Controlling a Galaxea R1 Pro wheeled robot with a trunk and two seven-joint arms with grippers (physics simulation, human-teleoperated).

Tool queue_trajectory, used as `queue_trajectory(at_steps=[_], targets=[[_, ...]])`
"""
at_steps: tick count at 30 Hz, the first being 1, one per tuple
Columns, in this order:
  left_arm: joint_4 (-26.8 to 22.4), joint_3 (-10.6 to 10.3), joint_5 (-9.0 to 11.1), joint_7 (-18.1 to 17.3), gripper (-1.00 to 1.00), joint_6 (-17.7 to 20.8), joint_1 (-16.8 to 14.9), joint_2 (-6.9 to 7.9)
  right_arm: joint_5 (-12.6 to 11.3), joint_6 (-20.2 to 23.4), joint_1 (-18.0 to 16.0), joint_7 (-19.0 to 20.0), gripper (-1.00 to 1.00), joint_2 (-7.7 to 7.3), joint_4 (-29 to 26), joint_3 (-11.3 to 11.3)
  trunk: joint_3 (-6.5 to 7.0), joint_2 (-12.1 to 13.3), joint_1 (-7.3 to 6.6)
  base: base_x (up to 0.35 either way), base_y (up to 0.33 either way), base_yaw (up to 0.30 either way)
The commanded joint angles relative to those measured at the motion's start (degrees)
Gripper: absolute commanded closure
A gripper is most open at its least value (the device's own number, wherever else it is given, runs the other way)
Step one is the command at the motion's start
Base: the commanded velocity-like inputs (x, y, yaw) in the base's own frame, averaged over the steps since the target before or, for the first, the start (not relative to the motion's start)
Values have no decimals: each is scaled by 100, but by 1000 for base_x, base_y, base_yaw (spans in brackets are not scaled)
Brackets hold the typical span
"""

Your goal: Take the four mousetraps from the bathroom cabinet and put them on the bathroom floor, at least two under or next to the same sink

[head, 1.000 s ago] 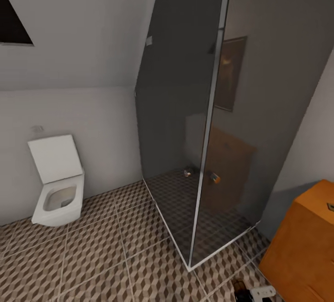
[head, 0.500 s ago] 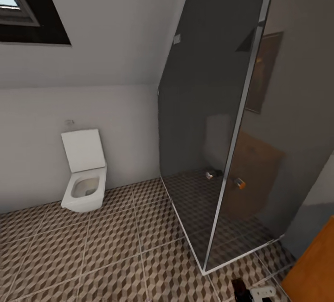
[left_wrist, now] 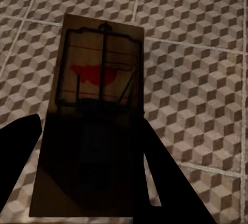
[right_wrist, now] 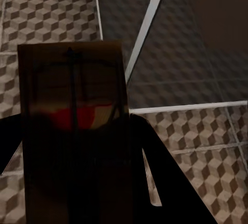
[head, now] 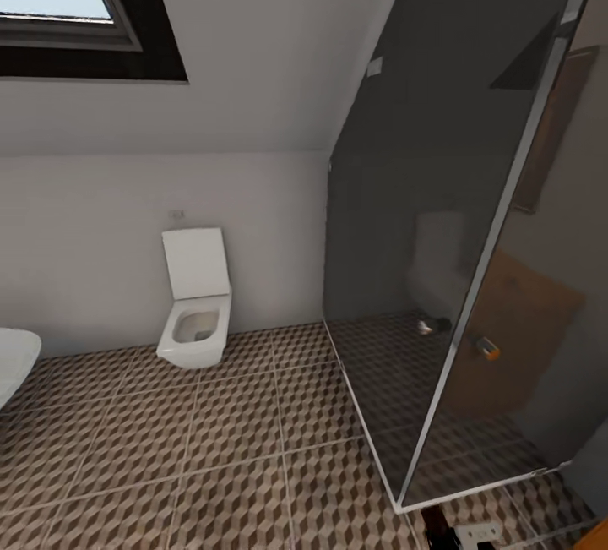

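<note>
In the left wrist view, my left gripper (left_wrist: 88, 146) is shut on a mousetrap (left_wrist: 98, 74), a tan board with dark wire and a red patch, held over the cube-patterned bathroom floor (left_wrist: 196, 38). My right gripper (right_wrist: 77, 154) is shut on a second mousetrap (right_wrist: 72, 79), above the floor (right_wrist: 51, 12) beside the shower's pale base frame (right_wrist: 147, 28). The head view takes in the bathroom floor (head: 211, 457). A thin orange-brown sliver of the cabinet (head: 598, 530) sits at the bottom right corner. The bathroom sink is out of view.
A white toilet (head: 196, 313) with its lid up stands against the back wall under a dark-framed window (head: 76, 18). A tall dark glass shower enclosure (head: 456, 263) fills the right side. A white rounded fixture (head: 13, 364) pokes in at the left edge.
The head camera has swung left: toilet and shower slid right in the picture, the window and the white fixture came into view, and the cabinet has nearly left the frame.
</note>
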Motion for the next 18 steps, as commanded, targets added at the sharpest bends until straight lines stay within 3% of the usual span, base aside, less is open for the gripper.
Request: queue_trajectory(at_steps=[1, 18], targets=[[17, -32, 59, -42, 100, -8, -6, -8, -43, -31, -8, 3, 100, 2, 18, 50, -13, -9, 2, 0, 0, 300], [19, -31, 65, -60, 100, -12, -6, -29, -43, -37, -6, 3, 100, 2, 18, 50, -62, -9, 2, 0, 0, 300]])
